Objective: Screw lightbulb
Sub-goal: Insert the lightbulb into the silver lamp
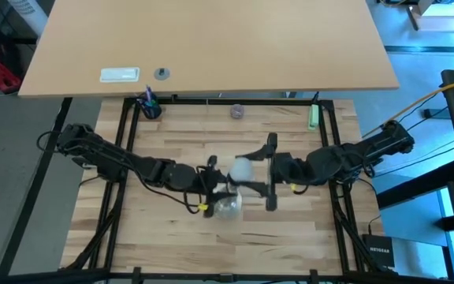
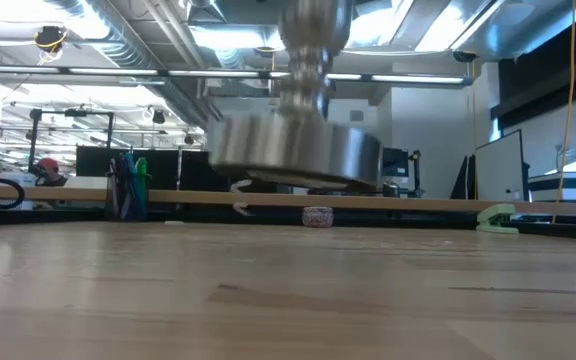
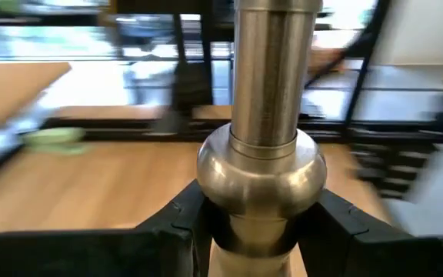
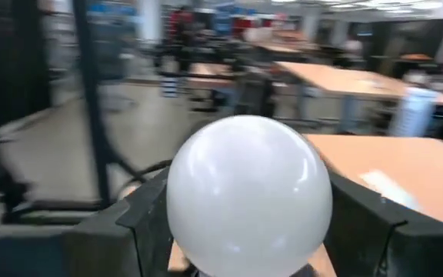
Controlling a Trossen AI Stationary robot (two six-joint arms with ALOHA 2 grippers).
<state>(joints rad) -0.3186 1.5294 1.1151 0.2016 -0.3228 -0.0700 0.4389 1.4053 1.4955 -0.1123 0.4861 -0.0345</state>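
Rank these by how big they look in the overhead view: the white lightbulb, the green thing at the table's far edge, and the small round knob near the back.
1. lightbulb, largest.
2. green thing, long but narrow.
3. round knob, smallest, though close to the green thing in area, so that pair is unsure.

White globe, silver stem, pale wood.
The lightbulb (image 4: pixel 248 192) glows frosted white, the stand (image 3: pixel 264 165) gleams brushed silver, and the tabletop (image 1: pixel 164 237) shows light striped planks.
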